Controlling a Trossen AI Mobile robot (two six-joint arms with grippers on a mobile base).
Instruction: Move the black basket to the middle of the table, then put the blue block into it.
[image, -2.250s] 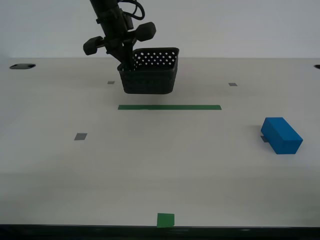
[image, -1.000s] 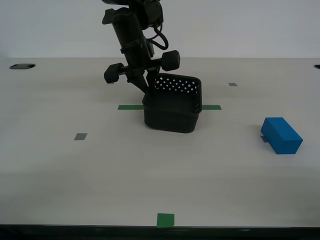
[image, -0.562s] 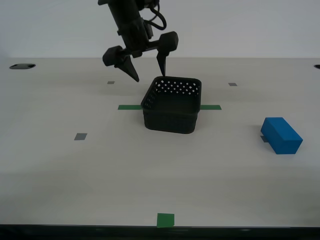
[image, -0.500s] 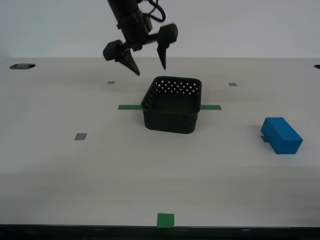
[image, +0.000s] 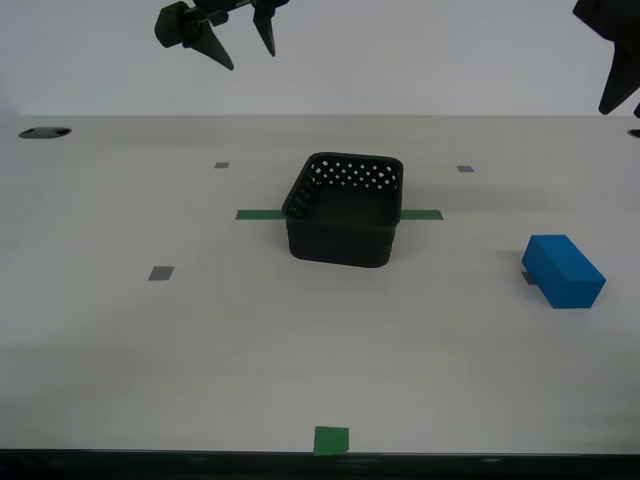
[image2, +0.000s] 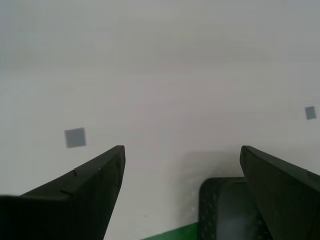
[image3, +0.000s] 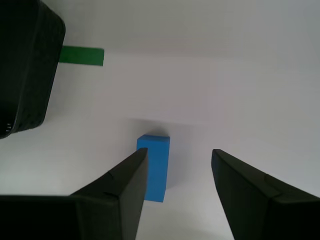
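Note:
The black basket (image: 335, 240) stands upright near the middle of the table (image: 250, 350), over the green tape strip (image: 258, 214). The blue block (image: 565, 270) lies on the table at the exterior view's right, apart from the basket. My second gripper (image: 247, 52) is open and empty, high above the table to the basket's far left; its wrist view (image2: 182, 148) shows a basket corner (image2: 225, 210). My first gripper (image3: 179, 152) is open and empty above the blue block (image3: 154, 170), with the basket (image3: 25, 65) off to one side. Only part of it (image: 612, 60) shows in the exterior view.
A green square (image: 331, 439) marks the table's front edge. Small grey squares (image: 161, 273) (image: 221, 165) (image: 466, 168) lie flat on the table. A dark hole (image: 45, 132) sits at the far left edge.
My second gripper carried the basket forward onto the green strip, set it down, opened and rose up and to the exterior view's left. My first gripper has come into view at the upper right.

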